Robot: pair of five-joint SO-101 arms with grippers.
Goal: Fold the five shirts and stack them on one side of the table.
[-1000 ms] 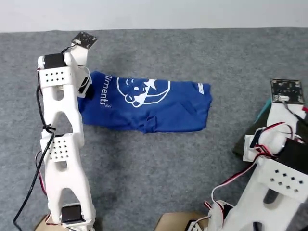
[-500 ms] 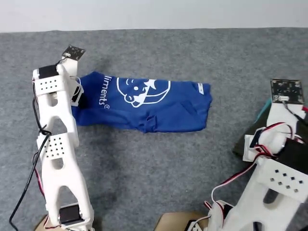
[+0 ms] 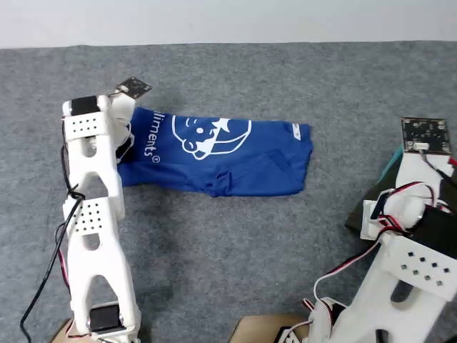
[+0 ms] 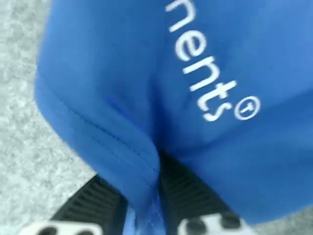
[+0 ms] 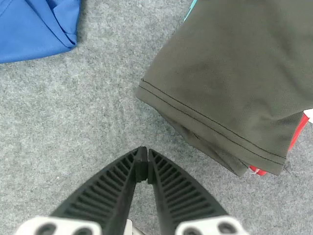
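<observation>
blue shirt (image 3: 221, 161) with a white print lies partly folded as a long band across the middle of the grey felt-covered table (image 3: 235, 250). left gripper (image 4: 157, 164) sits at the shirt end nearest the left arm, its ribbed fingers (image 4: 188, 188) pinching a fold of the hemmed edge. right gripper (image 5: 142, 164) hangs over bare felt, fingers pressed together on nothing, just beside a stack of folded shirts (image 5: 234, 83) topped by a dark olive one, at the table's right side. the pinch looks shallow, so the hem may slip free if pulled. dragging over the rough felt could also bunch the cloth and undo the fold.
</observation>
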